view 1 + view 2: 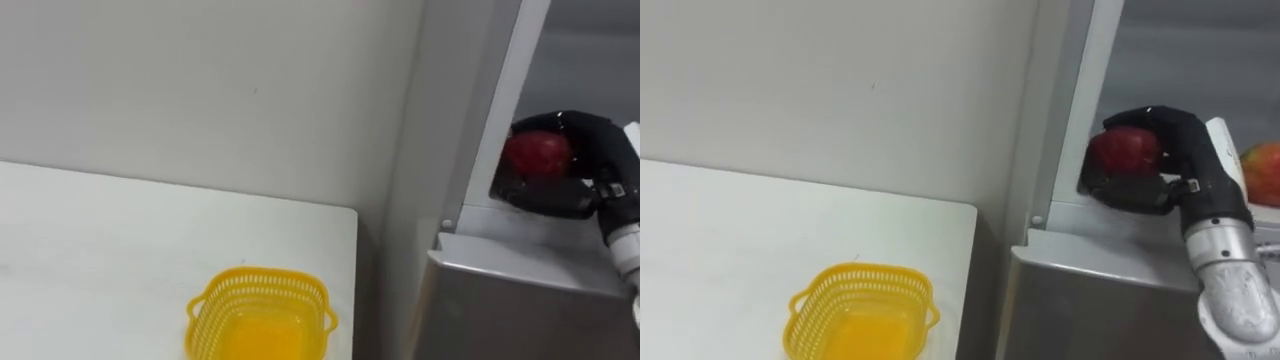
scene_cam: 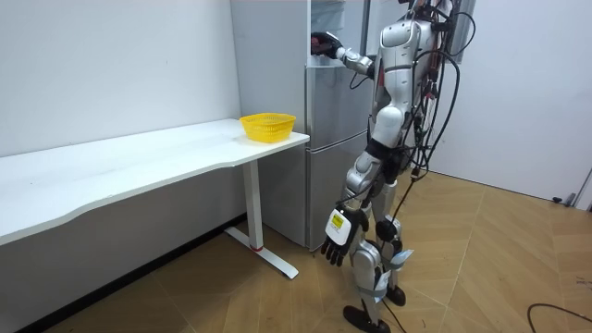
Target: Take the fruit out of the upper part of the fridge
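My right hand [image 1: 1175, 160] is gripping one red apple [image 1: 1125, 150], fingers curled round it at the open upper fridge compartment [image 1: 1200, 60], arm reaching out high. A second apple [image 1: 1262, 170] is lying inside beside my wrist. One yellow basket [image 1: 860, 310] is sitting on the white table [image 1: 720, 240]. My left hand [image 2: 338, 239] is hanging relaxed by my thigh.

Looked like a test rm / robot lab w/ a bit of kitchen set up in it. Plain white walls [image 2: 111, 65], wood parquet floor [image 2: 481, 268]. Silver three-door fridge [image 2: 333, 139] stood vs. the wall, upper compartment open. Long white desk-type table [image 2: 139, 162] just beside it, w/ a yellow plastic basket [image 2: 267, 126] at the fridge end.
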{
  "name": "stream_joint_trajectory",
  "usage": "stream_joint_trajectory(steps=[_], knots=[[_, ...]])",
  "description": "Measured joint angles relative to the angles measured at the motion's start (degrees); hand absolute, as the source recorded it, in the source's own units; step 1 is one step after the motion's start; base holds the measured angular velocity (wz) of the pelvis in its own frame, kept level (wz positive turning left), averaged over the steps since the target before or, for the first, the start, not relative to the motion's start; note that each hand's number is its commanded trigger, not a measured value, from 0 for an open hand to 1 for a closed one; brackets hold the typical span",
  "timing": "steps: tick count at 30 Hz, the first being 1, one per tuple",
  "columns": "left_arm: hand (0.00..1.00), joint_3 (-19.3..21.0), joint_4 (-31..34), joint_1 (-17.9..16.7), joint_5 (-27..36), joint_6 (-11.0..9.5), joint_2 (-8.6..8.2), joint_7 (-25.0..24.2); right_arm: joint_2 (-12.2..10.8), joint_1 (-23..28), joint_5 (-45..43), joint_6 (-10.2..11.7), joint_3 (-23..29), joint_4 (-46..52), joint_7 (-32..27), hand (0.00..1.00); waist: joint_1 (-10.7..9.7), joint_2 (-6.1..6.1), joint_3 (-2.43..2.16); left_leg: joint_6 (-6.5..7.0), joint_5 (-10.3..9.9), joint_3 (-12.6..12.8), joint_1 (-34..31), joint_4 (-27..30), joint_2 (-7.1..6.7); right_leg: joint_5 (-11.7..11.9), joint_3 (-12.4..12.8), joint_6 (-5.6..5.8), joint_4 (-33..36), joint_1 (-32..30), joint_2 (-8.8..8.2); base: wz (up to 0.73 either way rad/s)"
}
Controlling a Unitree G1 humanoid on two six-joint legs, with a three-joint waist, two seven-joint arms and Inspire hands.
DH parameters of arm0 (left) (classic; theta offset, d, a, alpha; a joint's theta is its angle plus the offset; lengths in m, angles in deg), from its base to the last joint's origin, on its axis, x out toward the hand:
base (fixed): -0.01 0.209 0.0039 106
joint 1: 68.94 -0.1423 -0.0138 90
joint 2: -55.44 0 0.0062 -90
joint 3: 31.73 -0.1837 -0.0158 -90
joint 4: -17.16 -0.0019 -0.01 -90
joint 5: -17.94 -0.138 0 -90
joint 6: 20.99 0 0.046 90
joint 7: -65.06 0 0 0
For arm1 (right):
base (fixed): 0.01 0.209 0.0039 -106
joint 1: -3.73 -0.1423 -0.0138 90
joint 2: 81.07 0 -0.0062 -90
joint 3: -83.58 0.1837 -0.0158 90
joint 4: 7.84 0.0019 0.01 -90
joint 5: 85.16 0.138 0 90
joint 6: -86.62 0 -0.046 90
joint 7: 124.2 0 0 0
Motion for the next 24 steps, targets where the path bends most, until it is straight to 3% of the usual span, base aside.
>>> stream_joint_trajectory(steps=[6, 9, 13, 19, 24], knots=[[0.00, -0.91, -1.71, -0.13, 0.11, -1.22, -0.39, 1.22, -3.88, 8.32, -2.36, 1.42, 0.01, 10.99, -3.21, 1.00, -1.82, 0.89, 0.44, 0.00, 0.00, 0.94, -0.12, -0.03, -0.04, 0.00, 0.58, 0.00, 0.00, -0.39, -0.05, -0.06], [0.00, -0.91, -1.78, -0.14, 0.20, -1.49, -0.68, 2.08, -6.09, 12.74, -4.94, 1.43, -0.19, 15.16, -4.68, 1.00, -2.80, 1.18, 0.31, 0.00, 0.00, 1.10, -0.25, -0.02, -0.04, 0.00, 0.64, 0.00, 0.09, -0.65, -0.08, -0.01], [0.00, -0.72, -2.72, -0.02, 0.07, -2.57, -1.45, 2.10, -6.40, 14.20, -7.42, 2.23, -0.08, 18.03, -7.58, 1.00, -3.19, 1.61, 0.03, 0.01, 0.00, 1.84, -0.44, -0.04, 0.10, -0.01, 1.25, 0.00, 0.76, -1.44, -0.03, -0.10], [0.00, -0.91, -5.96, 0.91, 0.13, -4.37, -2.27, 2.17, -7.88, 14.36, -12.48, 5.74, -0.15, 25.18, -13.84, 1.00, -3.33, 1.38, -0.22, 0.02, -0.01, 2.69, 0.07, -0.55, 0.22, -0.02, 2.18, -0.02, 1.02, -1.59, 0.13, -0.07], [0.00, -1.15, -6.50, 1.01, 0.19, -5.28, -2.30, 2.22, -9.22, 14.25, -21.96, 10.34, -0.91, 31.10, -17.72, 1.00, -2.76, 0.95, -0.36, 0.02, -0.01, 2.72, -0.02, -0.44, 0.23, -0.01, 2.13, -0.01, 1.02, -1.69, 0.14, 0.00]])
